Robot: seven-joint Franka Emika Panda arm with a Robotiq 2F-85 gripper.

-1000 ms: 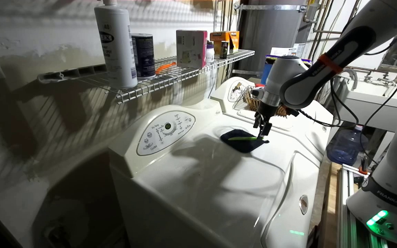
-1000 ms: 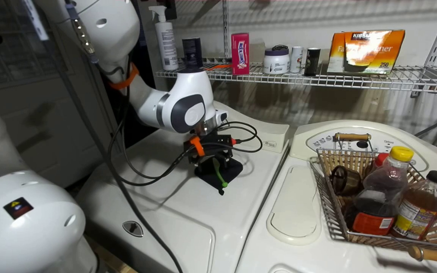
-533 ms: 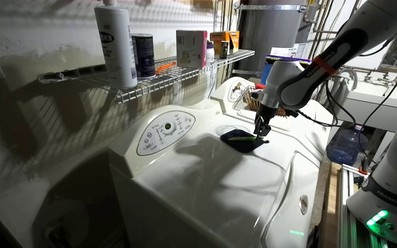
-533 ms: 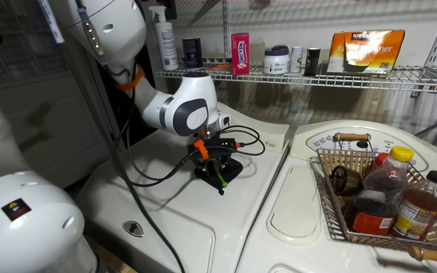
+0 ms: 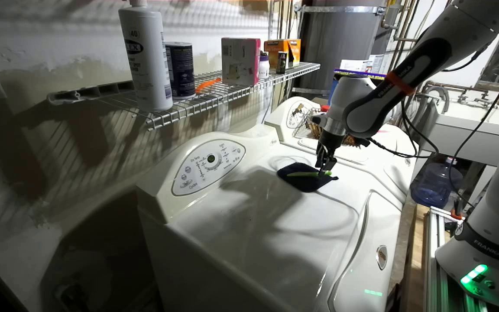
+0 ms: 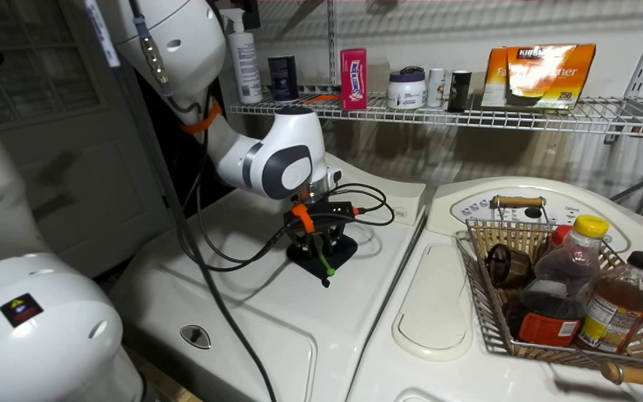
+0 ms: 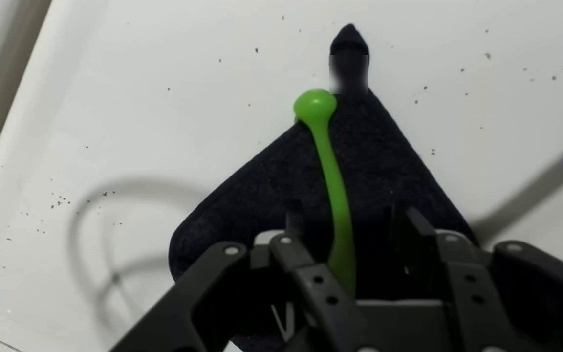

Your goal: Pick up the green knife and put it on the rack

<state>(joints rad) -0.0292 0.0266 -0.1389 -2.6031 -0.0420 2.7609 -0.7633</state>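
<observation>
The green knife (image 7: 328, 151), a slim bright-green piece with a rounded knob at its end, lies on a flat dark cloth (image 7: 389, 161) on the white machine top. My gripper (image 7: 346, 212) straddles it, jaws partly apart; dark gaps show on both sides of the knife. Its lower end is hidden behind the gripper. In both exterior views the gripper (image 5: 322, 169) (image 6: 317, 251) points down just over the cloth, with the knife (image 6: 326, 265) sticking out from under it. The rack (image 6: 623, 125), a silver wire shelf (image 5: 215, 99), runs along the wall above.
The rack bears a tall white bottle (image 5: 147, 60), a dark can (image 6: 283, 78), a pink box (image 6: 353, 81), an orange box (image 6: 584, 72) and small containers. A basket (image 6: 483, 312) with bottles stands on the neighbouring machine. Black cables (image 6: 232, 324) hang from the arm.
The jaws have come closer together around the knife without touching it. My arm has shifted slightly, rightward in one exterior view and leftward in another. The knife and cloth have not moved.
</observation>
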